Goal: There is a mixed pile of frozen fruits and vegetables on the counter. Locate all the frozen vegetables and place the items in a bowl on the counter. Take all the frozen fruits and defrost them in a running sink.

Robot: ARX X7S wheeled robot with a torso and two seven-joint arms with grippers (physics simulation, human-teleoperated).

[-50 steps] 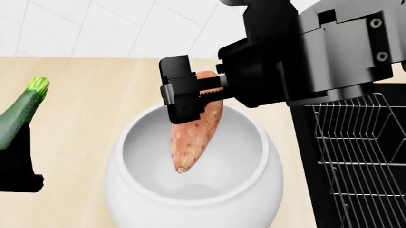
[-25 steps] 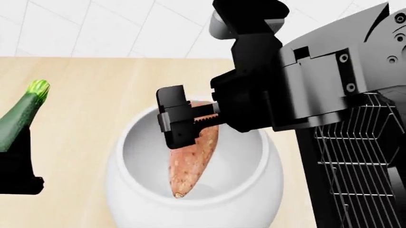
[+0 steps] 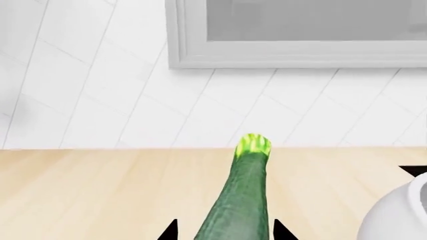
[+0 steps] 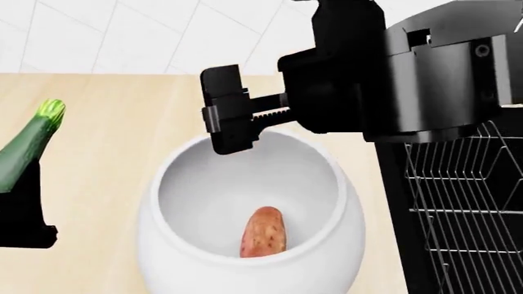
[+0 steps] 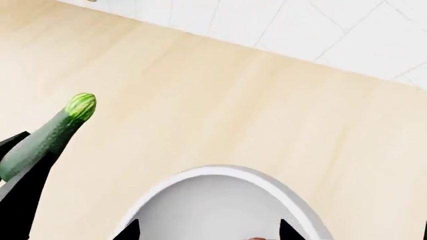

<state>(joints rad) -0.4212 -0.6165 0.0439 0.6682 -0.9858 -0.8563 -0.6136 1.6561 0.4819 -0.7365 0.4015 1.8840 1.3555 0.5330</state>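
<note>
1. The sweet potato (image 4: 263,231) was observed lying inside the bowl (image 4: 163,233); this vegetable was judged placed.
2. The right gripper (image 4: 233,110) was recorded above the bowl's far rim, jaws parted and empty.
3. The zucchini (image 3: 241,200) was noted clenched in the left gripper (image 3: 223,234), held over the counter (image 4: 114,122) beside the bowl; deposit was judged outstanding.
4. No fruits were visible; the sink (image 4: 392,184) lay at the bowl's other side, so defrosting could not be assessed.
</note>
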